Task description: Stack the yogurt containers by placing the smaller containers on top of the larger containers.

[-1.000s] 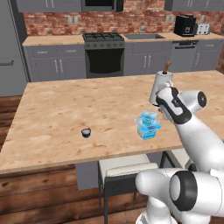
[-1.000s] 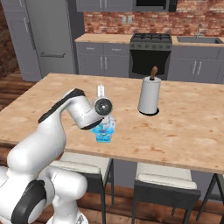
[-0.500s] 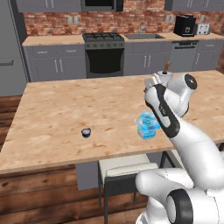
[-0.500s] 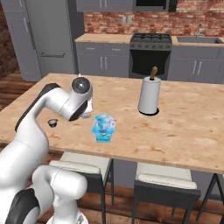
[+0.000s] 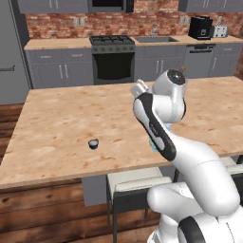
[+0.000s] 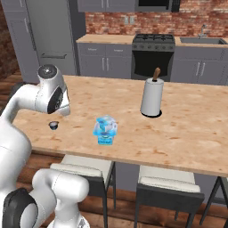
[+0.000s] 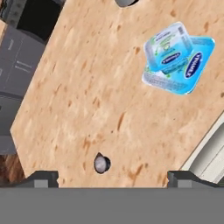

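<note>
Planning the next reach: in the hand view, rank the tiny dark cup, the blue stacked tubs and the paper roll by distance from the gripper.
1. Tiny dark cup, just above the gripper.
2. Blue stacked tubs, upper right.
3. Paper roll, at the top edge.

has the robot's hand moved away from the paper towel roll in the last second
Yes. In the right base view the arm has swung left along the counter, away from the paper towel roll and past the stacked blue cup and tub, toward the tiny dark cup.
</note>
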Controlling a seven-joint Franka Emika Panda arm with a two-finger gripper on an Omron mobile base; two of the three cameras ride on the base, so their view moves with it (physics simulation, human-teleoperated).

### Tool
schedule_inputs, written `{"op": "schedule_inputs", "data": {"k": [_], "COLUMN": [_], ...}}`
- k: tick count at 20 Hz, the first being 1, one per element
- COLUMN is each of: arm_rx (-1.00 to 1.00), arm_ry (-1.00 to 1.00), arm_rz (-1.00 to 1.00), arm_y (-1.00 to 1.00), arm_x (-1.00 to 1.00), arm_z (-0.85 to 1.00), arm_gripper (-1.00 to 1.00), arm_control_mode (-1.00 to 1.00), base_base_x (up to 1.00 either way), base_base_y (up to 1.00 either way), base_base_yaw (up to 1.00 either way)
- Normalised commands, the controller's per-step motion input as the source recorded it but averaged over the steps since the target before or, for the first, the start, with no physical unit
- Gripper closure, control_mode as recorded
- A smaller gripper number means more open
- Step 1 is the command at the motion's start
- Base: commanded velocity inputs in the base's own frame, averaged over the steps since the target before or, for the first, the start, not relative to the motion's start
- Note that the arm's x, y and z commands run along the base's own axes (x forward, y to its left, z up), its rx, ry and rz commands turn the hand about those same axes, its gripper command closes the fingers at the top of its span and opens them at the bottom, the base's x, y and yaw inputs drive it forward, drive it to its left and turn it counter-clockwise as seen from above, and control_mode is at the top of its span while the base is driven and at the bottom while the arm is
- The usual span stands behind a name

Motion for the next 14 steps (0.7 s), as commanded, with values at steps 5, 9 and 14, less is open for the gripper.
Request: {"op": "schedule_inputs", "data": {"k": [5,9,14], "arm_rx": [-0.13,-0.04,0.00], "arm_ry": [0.01,0.00,0.00], "arm_rz": [0.09,0.00,0.00], "arm_y": [0.51,0.03,0.00], "arm_x": [-0.15,-0.02,0.00], "arm_z": [0.00,0.00,-0.03], "arm_gripper": [-1.00,-1.00,-1.00], "arm_control_mode": [-1.00,-1.00,-1.00], "base_base_x": [0.00,0.00,0.00], "base_base_y": [0.00,0.00,0.00], "base_base_yaw": [0.00,0.00,0.00]}}
